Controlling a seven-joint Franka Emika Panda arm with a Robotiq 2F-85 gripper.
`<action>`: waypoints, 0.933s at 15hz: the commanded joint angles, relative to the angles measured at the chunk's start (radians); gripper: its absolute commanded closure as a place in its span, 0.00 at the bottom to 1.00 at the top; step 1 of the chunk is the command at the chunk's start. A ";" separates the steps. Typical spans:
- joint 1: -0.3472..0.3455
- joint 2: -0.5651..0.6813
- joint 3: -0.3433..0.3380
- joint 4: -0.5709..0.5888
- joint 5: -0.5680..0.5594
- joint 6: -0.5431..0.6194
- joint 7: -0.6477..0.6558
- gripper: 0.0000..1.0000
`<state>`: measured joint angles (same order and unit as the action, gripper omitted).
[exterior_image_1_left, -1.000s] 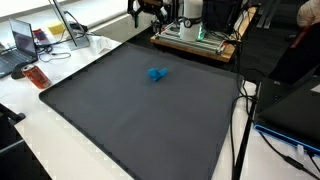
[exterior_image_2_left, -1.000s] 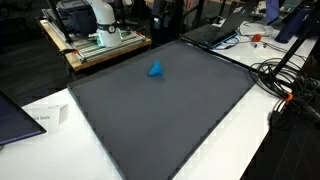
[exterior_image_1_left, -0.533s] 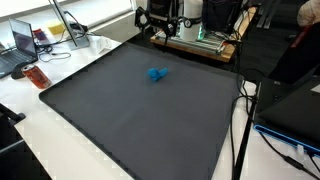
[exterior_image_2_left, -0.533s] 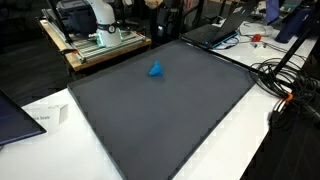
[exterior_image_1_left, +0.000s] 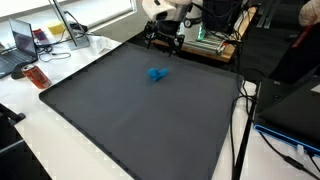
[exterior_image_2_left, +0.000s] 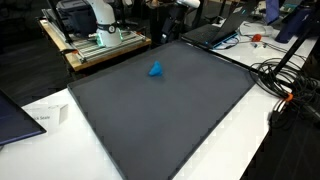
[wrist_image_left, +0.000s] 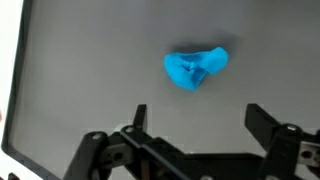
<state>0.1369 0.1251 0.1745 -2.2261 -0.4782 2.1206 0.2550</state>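
Note:
A small crumpled blue object (exterior_image_1_left: 157, 74) lies on the far half of a dark grey mat (exterior_image_1_left: 150, 130); it shows in both exterior views (exterior_image_2_left: 156, 70). My gripper (exterior_image_1_left: 165, 38) hangs in the air over the mat's far edge, behind the blue object and apart from it. In the wrist view the blue object (wrist_image_left: 195, 68) lies just beyond my gripper (wrist_image_left: 199, 114). The two black fingers stand wide apart with only bare mat between them. Nothing is held.
An open laptop (exterior_image_1_left: 22, 40) and a red item (exterior_image_1_left: 37, 77) sit on the white table beside the mat. Black cables (exterior_image_1_left: 240, 130) run along its other side. A wooden stand with equipment (exterior_image_2_left: 95, 30), another laptop (exterior_image_2_left: 215, 30) and a cable bundle (exterior_image_2_left: 285, 85) border the mat.
The arm has swung down and forward from behind the table; the gripper now hangs lower, over the mat's far edge, closer to the blue object. Its jaws stay open. The blue object has not moved.

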 joint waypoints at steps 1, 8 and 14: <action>0.052 0.091 -0.015 0.073 -0.052 -0.069 0.074 0.00; 0.123 0.244 -0.044 0.189 -0.065 -0.130 0.150 0.00; 0.189 0.392 -0.086 0.319 -0.088 -0.217 0.179 0.00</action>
<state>0.2831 0.4330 0.1144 -1.9990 -0.5422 1.9743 0.4117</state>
